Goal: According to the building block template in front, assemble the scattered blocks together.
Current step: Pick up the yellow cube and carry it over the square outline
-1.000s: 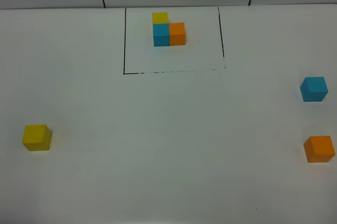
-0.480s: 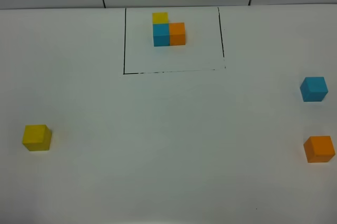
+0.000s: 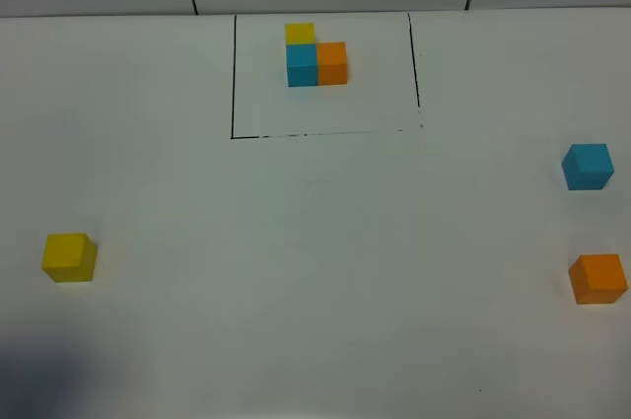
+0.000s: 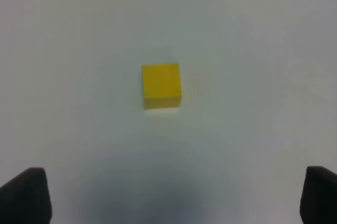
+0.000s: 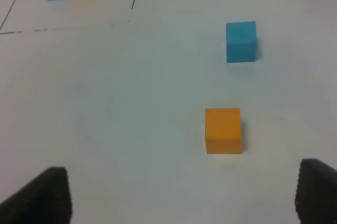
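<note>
While left gripper (image 4: 171, 200) and right gripper (image 5: 181, 195) hang spread wide, yellow cube (image 4: 161, 85) looks light, rigid, matte; pinch opposite flat sides.

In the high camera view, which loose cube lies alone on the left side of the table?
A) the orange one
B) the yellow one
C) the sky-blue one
B: the yellow cube sits alone at the left, while the sky-blue cube and the orange cube both lie at the right.
</note>
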### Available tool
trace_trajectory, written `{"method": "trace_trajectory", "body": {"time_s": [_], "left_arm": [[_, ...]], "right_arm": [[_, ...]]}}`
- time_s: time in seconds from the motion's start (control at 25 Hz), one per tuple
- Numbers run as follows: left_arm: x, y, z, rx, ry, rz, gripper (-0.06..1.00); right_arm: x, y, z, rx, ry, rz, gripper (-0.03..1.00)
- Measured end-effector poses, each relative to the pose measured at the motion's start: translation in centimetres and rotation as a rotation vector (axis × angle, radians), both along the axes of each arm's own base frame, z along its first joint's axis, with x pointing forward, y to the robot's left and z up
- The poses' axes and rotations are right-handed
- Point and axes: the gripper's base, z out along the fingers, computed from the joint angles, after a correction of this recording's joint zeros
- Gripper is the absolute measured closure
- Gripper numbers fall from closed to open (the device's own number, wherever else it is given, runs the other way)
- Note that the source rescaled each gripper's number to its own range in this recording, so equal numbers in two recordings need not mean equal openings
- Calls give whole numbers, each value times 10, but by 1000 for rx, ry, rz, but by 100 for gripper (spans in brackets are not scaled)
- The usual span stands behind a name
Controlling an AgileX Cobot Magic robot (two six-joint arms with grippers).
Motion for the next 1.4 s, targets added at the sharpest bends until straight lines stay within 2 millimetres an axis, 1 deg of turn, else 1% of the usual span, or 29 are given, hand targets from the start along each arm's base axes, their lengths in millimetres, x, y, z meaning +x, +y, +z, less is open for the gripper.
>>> {"method": "trace_trajectory", "body": {"time_s": [0.08,0.28,0.4,0.6,0.72,0.8,0.88,0.96,1.2,1.4], "left_arm": [[24,-2,-1,7,97,3,-5],[80,-8,-4,21,269,8,-5],[111,-11,-13,29,360,10,-5],[157,-15,-39,37,478,14,-5],[177,-17,-59,39,539,20,-5],[185,-18,-73,39,587,32,-5],[189,-18,-83,38,624,45,-5],[191,-18,-90,35,646,63,-5],[188,-15,-96,75,656,71,-5],[192,-15,-97,70,605,68,-5]], "right_arm": [[0,0,0,0,0,0,23],[0,0,0,0,0,0,23],[0,0,0,0,0,0,23],[0,0,0,2,0,1,23],[0,0,0,2,0,1,23],[0,0,0,1,0,1,23],[0,0,0,1,0,2,23],[0,0,0,1,0,2,23],[0,0,0,2,0,1,23],[0,0,0,2,0,1,23]]}}
